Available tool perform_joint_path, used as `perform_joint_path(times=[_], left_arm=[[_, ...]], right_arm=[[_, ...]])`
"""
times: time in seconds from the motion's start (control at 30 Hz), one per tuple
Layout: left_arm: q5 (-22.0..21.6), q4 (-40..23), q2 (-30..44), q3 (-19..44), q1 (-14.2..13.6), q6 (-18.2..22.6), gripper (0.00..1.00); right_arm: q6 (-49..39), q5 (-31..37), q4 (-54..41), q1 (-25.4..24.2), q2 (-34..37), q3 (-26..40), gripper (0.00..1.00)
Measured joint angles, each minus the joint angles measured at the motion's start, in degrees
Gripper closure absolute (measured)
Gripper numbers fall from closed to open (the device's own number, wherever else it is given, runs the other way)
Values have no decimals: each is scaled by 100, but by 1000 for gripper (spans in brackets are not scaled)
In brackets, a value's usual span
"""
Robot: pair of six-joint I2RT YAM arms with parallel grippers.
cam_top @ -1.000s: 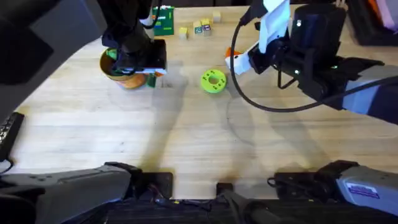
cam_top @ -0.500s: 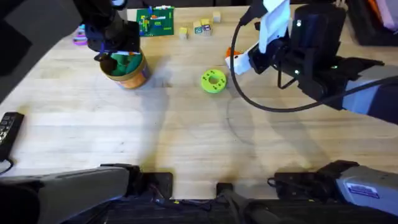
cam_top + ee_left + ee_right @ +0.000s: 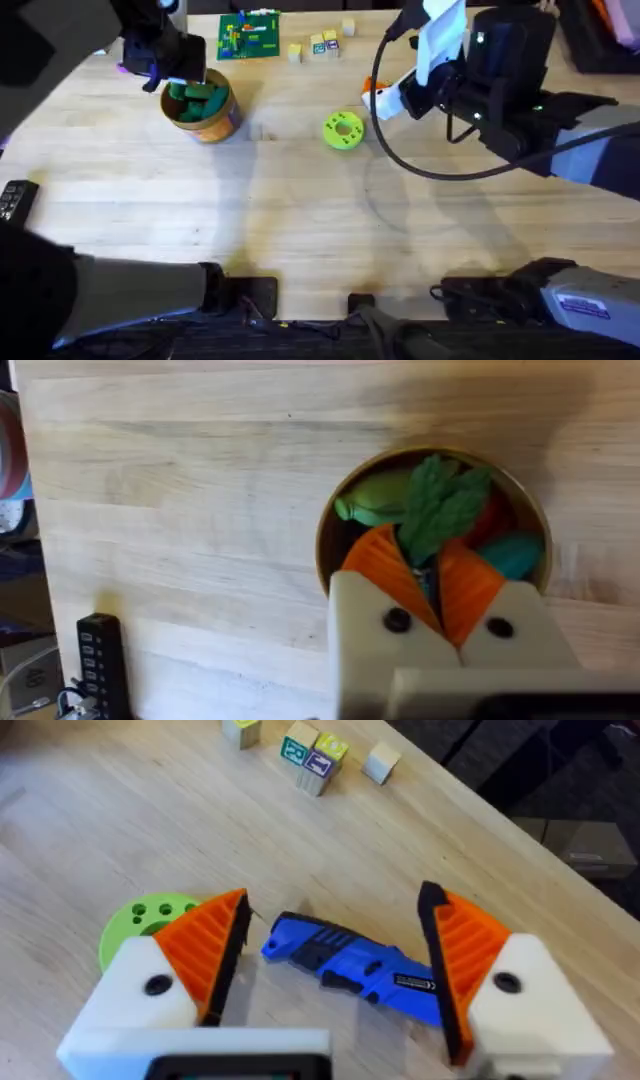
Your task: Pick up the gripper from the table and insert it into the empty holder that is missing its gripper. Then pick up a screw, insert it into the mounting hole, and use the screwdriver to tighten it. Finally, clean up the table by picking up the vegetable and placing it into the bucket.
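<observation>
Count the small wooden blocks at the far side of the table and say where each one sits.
4. One block sits alone nearest the green board, two touch in the middle, and one lies apart toward the right gripper. Others may be hidden behind the arms.

Tan-orange bucket upright on tabletop, holding green vegetable with leafy end up among other toy veg. Blue screwdriver lies flat on its side, well apart from bucket, beyond the green ring.

Both arms are black with looping black cables, each tool white-blocked with ribbed orange pads.
</observation>
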Motion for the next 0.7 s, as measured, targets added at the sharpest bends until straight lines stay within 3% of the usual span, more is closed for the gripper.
perform_joint_path(times=[0.3,0.33,0.5,0.57,0.7], left_arm=[[85,-16,467,0,6,202,976],[83,-20,462,0,4,230,878],[-55,-121,415,39,28,227,96],[-46,-307,332,85,9,221,15],[-43,-584,77,87,-175,232,8]], right_arm=[[0,0,-120,0,0,0,9],[1,0,-122,0,0,0,10],[14,0,-123,0,-2,0,9],[116,-2,-149,0,-32,0,9],[464,0,-328,0,-418,-4,10]])
